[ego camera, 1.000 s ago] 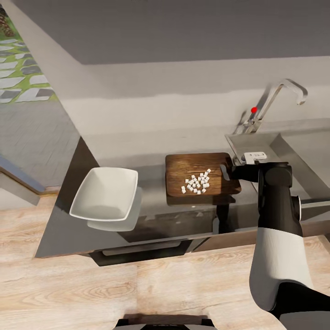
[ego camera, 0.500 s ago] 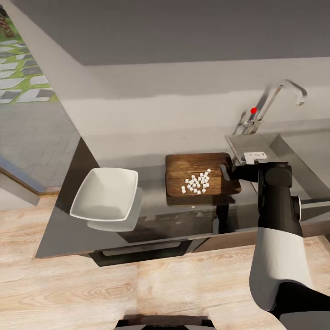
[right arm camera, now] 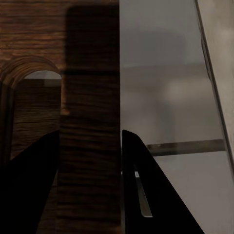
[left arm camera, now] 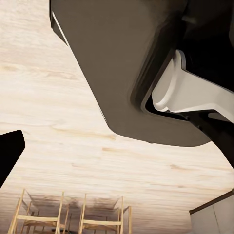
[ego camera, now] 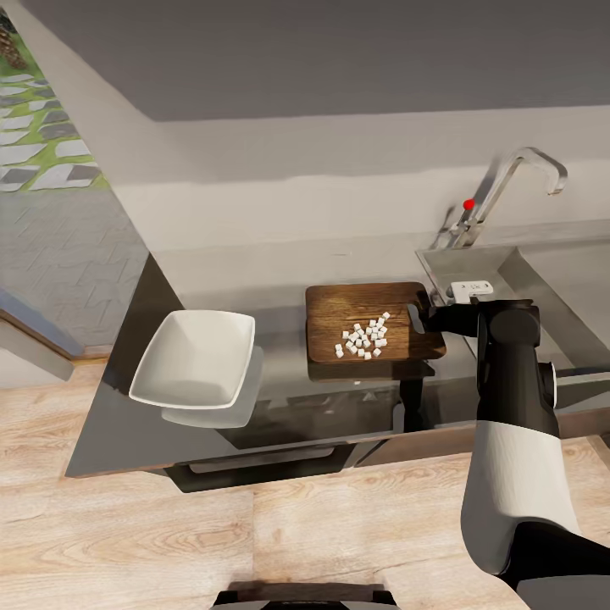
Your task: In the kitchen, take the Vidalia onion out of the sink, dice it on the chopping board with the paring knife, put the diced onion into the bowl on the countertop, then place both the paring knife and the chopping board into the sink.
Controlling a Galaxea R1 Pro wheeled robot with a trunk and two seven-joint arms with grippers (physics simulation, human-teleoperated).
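Grey countertop (ego camera: 280,271) runs under a pale wall, with the steel sink (ego camera: 542,271) and tap (ego camera: 508,182) at its right end. Between bowl (ego camera: 195,356) and sink, the chopping board (ego camera: 360,309) floats above the counter, casting a shadow below, with white onion dice (ego camera: 364,336) clustered on top. The right gripper (right arm camera: 90,161) clamps the board's handle end, one finger on each side of the strip beside the slot. The left gripper's opening cannot be told.
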